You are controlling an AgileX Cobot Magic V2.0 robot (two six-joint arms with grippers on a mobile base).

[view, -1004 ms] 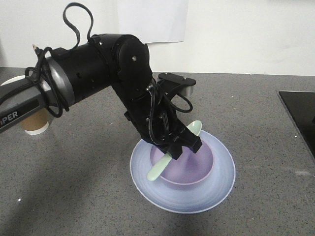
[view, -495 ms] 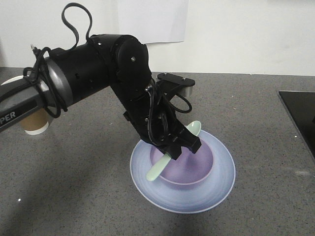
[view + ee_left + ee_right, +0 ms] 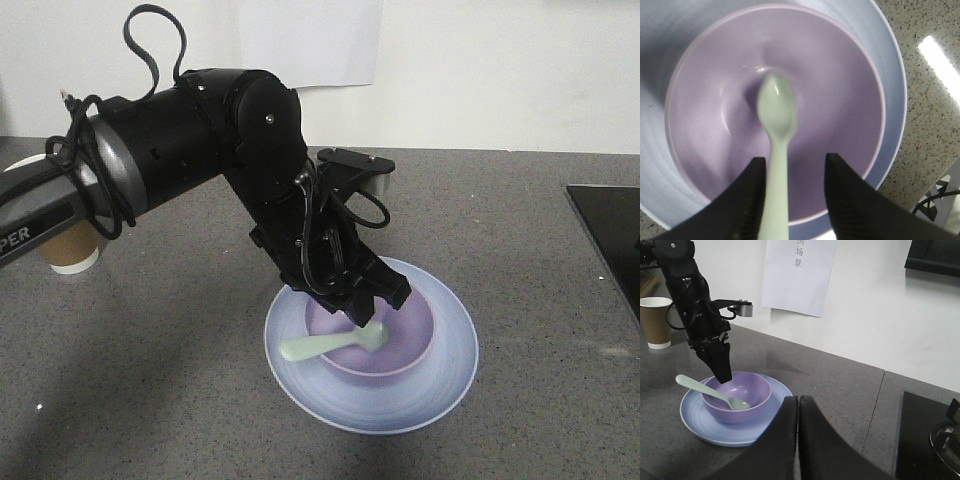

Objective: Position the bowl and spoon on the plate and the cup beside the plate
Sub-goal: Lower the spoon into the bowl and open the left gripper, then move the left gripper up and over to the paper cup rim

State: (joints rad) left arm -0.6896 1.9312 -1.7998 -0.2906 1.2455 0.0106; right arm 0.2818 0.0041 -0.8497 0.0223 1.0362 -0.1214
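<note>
Speckled grey table (image 3: 180, 400), white wall behind, left tool (image 3: 378, 297) spread above spoon (image 3: 330, 345) in bowl (image 3: 400, 335), right tool (image 3: 798, 405) pressed together.

"PER" on the left arm (image 3: 40, 225); "房场景" on wall paper (image 3: 799, 275).

The bowl (image 3: 840, 100) looked like smooth lavender plastic, its inside glossy with soft highlights. The spoon (image 3: 776, 120) was pale mint plastic — smooth, faintly shiny. The plate (image 3: 440, 380) had a satin pale-blue finish. The bench (image 3: 520, 250) was speckled grey stone, matt. The cup (image 3: 656, 322) looked like brown paper — dull.
</note>
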